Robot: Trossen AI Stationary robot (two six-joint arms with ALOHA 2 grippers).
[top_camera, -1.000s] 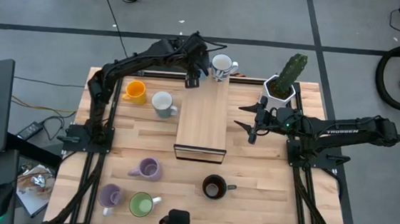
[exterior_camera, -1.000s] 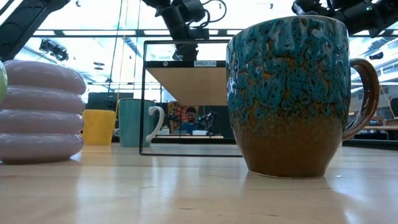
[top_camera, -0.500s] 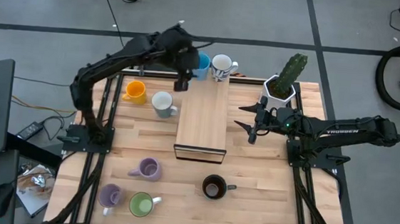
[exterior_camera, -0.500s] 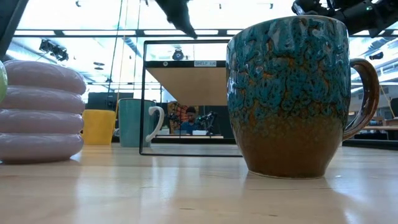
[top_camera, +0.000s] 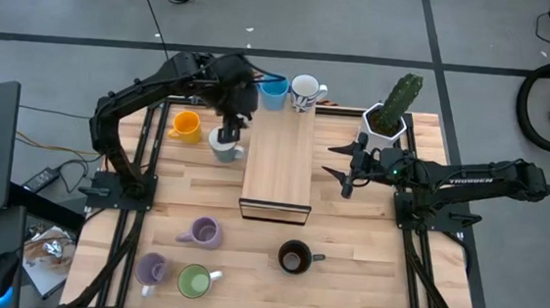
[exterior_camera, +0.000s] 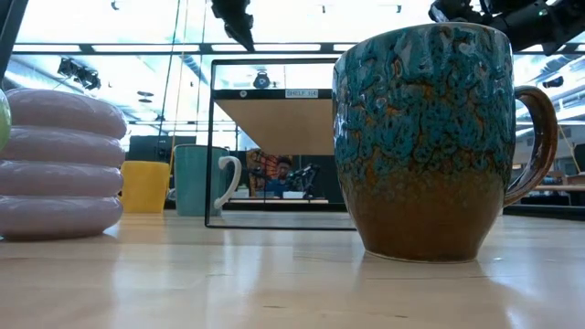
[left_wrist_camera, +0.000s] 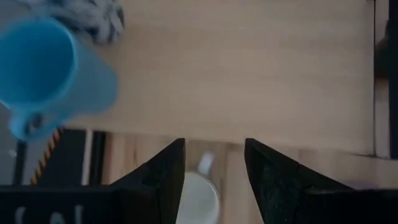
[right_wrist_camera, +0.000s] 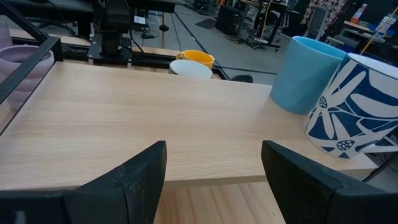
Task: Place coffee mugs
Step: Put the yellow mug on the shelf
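High view: left gripper (top_camera: 228, 137), jaws parted and empty, hangs over the round white ceramic mug (top_camera: 224, 145) at the light wooden shelf's (top_camera: 279, 164) nine o'clock. Descend straight, straddle the rim, close gently. Right gripper (top_camera: 346, 169) waits open at three o'clock.

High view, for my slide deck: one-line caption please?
Left gripper, jaws open, hovers over a white mug beside the wooden shelf; right gripper waits open.

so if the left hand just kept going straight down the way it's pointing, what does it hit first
Most likely the white mug on the table beside the wooden shelf. The left hand hangs open above it, and the mug's rim shows between its fingers, though the height of the gap is unclear.
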